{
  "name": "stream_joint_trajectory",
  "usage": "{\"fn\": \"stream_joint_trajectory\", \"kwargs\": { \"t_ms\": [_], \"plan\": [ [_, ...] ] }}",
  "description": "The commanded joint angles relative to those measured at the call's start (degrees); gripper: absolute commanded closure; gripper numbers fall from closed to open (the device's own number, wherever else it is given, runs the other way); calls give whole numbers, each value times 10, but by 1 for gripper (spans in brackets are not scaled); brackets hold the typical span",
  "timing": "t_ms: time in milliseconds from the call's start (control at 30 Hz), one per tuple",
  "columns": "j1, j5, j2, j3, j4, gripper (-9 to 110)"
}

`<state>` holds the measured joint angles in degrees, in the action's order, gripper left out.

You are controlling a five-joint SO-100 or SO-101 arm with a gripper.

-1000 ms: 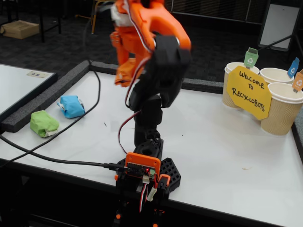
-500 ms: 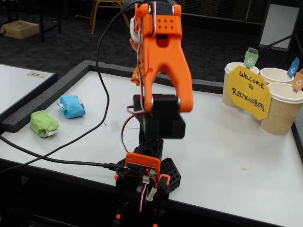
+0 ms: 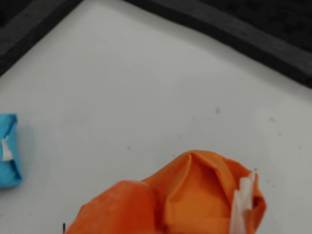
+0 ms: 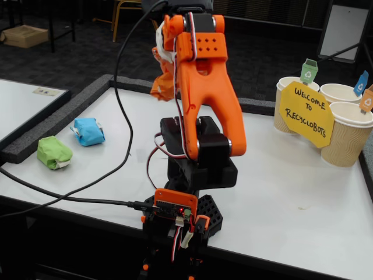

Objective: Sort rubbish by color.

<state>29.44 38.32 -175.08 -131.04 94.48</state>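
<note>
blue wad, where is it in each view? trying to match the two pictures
Wrist view: the blue wad is cut off by the left edge, a little below mid-height, on the white table.
Fixed view: it lies on the table at the left, beside the green wad, near the dark border.
Shared landmark: the orange wad, bottom centre in the wrist view, is held high beside the arm in the fixed view.

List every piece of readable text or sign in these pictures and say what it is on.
"WELCOME TO RECYCLOBOTS": handwritten on the yellow octagonal paper sign leaning against the beige paper cups.
Recycling-style symbols: on the small green flag, blue flag and orange flag standing in the cups; too small to read any words.
Small card on the neighbouring white table: too blurred to read.
Wrist view: no text.
</note>
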Motion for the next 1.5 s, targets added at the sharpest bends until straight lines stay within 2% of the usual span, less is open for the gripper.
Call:
{"fn": "stream_joint_trajectory", "kwargs": {
  "t_ms": [0,367,1033,1467],
  "plan": [
    [-36,-8,-5,-2,-20,101],
    [-175,-3,-134,-76,-57,101],
    [-401,-20,-134,-97,-130,101],
    [-474,-94,-134,-141,-176,101]
  ]
}}
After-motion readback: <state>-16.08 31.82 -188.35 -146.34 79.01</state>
